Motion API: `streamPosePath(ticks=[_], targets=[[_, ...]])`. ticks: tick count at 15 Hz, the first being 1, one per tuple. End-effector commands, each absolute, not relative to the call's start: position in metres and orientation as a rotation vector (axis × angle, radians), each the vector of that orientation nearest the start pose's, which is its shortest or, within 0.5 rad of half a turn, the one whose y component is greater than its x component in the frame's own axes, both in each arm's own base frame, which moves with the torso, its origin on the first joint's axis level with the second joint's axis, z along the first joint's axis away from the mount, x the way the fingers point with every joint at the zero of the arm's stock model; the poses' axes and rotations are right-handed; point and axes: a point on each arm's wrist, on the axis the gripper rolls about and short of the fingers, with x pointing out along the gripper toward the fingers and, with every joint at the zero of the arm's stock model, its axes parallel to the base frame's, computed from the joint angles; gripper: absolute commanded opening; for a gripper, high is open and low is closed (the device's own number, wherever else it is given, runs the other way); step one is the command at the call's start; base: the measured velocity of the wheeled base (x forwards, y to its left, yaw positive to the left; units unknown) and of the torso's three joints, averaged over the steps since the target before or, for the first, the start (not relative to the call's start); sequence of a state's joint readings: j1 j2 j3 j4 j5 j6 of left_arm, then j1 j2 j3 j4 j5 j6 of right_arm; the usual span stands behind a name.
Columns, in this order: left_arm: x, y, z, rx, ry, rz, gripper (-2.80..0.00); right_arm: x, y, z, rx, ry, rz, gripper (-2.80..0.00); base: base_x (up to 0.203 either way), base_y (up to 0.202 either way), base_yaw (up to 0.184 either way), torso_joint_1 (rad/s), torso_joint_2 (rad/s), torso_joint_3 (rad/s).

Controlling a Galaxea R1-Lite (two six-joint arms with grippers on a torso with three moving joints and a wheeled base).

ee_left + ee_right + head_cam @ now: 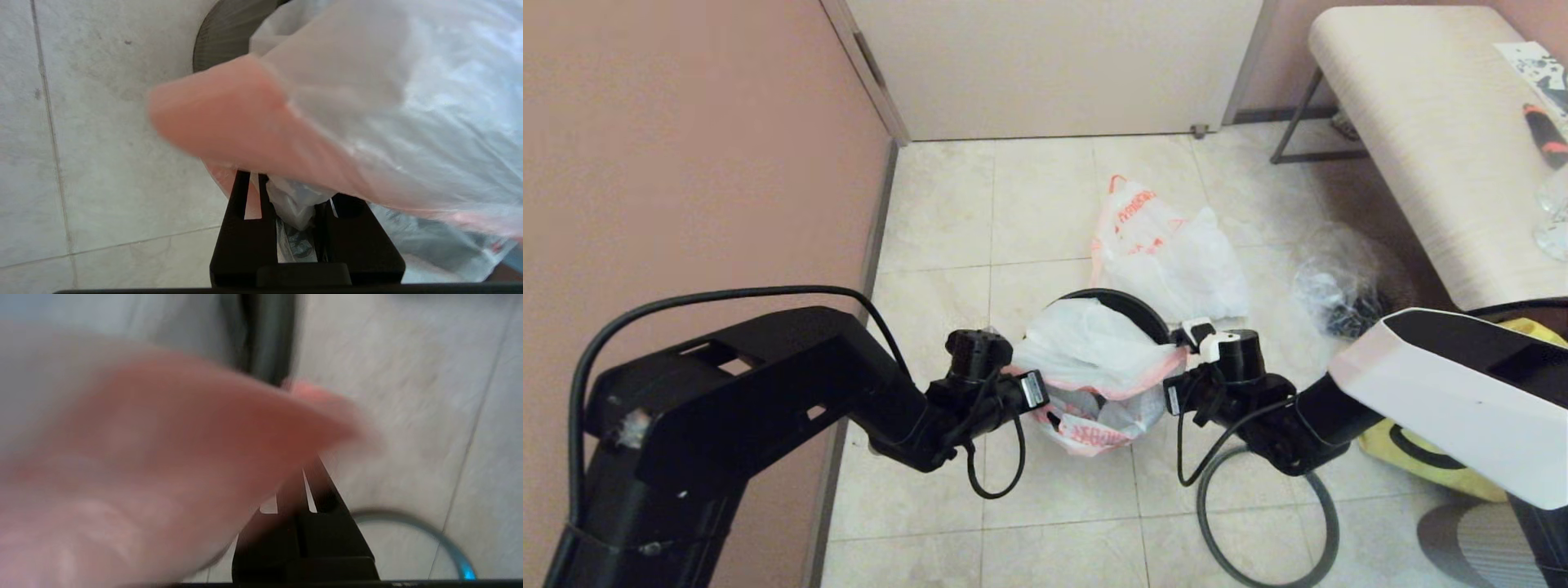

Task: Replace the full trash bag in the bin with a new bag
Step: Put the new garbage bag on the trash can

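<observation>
The new bag point(1094, 351), thin white plastic with a pink-orange hem and red lettering, hangs stretched over the mouth of the black bin point(1131, 306). My left gripper point(1033, 392) is at the bag's left side, shut on a bunch of its plastic point(294, 204). My right gripper point(1180, 384) is at the bag's right side, shut on the pink hem point(163, 437). The full trash bag point(1168, 253), lumpy white with orange lettering, lies on the floor just behind the bin. The bin's grey hoop point(1336, 531) lies on the tiles under my right arm.
A clear bag of black bits point(1339, 286) lies right of the full bag. A yellow tote point(1445, 465) sits under my right arm. A pale bench point(1437, 147) stands at the right. A pink wall point(686, 147) runs along the left, with a door behind.
</observation>
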State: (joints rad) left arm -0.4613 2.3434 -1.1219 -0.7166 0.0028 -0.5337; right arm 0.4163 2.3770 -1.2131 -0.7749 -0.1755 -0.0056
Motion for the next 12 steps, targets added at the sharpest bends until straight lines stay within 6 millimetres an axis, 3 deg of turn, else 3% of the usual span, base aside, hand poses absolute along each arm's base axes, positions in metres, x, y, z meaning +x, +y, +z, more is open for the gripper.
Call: streamPosePath(ticks=[1,8,10,12], targets=[[0.383,-0.193,0.025,-0.391,0.604,-0.311,-2.80,0.420,0.178,0.048,-0.106,0.334,0.234,-2.80,0.000,0.000,0.000,0.000,0.00,0.000],[0.374,-0.199,0.022,-0.354,0.632,-0.374,-2.80,0.430,0.170,0.069,-0.042,0.293,0.206,-2.80,0.000,0.000,0.000,0.000,0.00,0.000],[0.376,-0.199,0.027,-0.365,0.620,-0.373,-2.80,0.420,0.162,0.077,-0.039,0.324,0.197,-2.80,0.000,0.000,0.000,0.000,0.00,0.000],[0.376,-0.199,0.036,-0.381,0.597,-0.372,-2.80,0.398,0.153,0.084,-0.050,0.377,0.196,-2.80,0.000,0.000,0.000,0.000,0.00,0.000]])
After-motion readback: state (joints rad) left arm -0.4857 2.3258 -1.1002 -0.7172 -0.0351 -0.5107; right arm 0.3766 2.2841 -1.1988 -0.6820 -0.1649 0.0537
